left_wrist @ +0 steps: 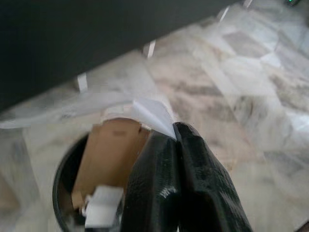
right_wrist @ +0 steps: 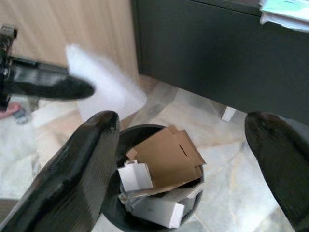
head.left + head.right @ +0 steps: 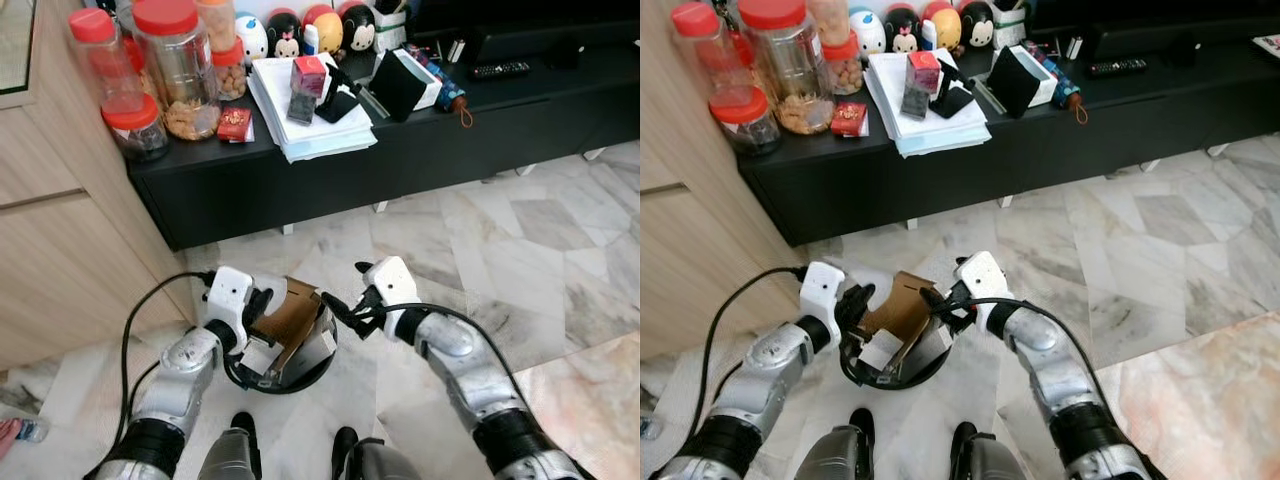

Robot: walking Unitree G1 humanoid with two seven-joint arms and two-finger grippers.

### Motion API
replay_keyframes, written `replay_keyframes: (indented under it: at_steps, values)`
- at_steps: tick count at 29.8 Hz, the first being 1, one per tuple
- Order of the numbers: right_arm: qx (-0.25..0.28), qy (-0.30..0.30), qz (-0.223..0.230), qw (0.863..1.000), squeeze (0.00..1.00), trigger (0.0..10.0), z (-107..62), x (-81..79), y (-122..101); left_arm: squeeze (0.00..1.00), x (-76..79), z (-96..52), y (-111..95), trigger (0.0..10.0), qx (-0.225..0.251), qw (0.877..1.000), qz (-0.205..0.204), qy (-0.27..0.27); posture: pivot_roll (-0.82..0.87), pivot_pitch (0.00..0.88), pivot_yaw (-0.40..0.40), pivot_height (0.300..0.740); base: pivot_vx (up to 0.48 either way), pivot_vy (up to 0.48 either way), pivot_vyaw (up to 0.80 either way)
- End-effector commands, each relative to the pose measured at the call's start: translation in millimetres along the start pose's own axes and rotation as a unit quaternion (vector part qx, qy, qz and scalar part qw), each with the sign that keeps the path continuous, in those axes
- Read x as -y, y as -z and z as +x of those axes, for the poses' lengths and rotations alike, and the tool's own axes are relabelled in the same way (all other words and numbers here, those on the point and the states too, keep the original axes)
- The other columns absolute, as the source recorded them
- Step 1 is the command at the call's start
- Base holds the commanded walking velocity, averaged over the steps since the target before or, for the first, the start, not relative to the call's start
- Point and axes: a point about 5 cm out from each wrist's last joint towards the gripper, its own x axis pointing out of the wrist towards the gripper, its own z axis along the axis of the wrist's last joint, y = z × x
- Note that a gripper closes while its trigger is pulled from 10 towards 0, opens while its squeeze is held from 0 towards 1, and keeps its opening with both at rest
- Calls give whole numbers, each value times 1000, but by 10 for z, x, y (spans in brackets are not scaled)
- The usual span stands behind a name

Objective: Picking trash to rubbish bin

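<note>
A round black rubbish bin (image 3: 292,386) stands on the marble floor between my arms, holding a brown cardboard piece (image 3: 296,314) and small white boxes (image 2: 157,210). My left gripper (image 1: 176,131) hovers over the bin's near-left rim, shut on a thin translucent white plastic sheet (image 1: 150,111). In the right wrist view that sheet (image 2: 107,88) hangs above the bin beside the left fingers (image 2: 53,87). My right gripper (image 3: 338,305) is at the bin's right rim, open, fingers spread wide with nothing between them.
A low black console (image 3: 420,140) runs along the back, carrying red-lidded jars (image 3: 180,70), a paper stack (image 3: 310,115) and figurines. A wooden cabinet (image 3: 60,230) stands at the left. My feet (image 3: 243,428) are just this side of the bin. Open marble floor (image 3: 540,260) stretches right.
</note>
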Motion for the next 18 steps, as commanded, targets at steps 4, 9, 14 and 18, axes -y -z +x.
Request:
replay_keyframes:
  at_steps: [4,9,14,18]
  values:
    - [-23,-48,5,999,0,10000,-124,-121,67,0,-20,14,271,10000,-47,998,-19,-39,137,298,-137,740,0,0,0]
    - [-28,-62,18,998,0,10000,-226,-171,17,0,-80,53,354,10000,-69,993,-35,-87,105,309,-144,740,0,0,0]
    - [-30,-78,25,996,0,10000,-279,-226,-2,0,-79,102,318,10000,-63,992,-54,-99,94,314,-148,740,0,0,0]
    - [-14,-90,37,995,0,10000,-317,-290,-85,0,-41,164,276,10000,-62,991,-60,-101,71,322,-153,740,0,0,0]
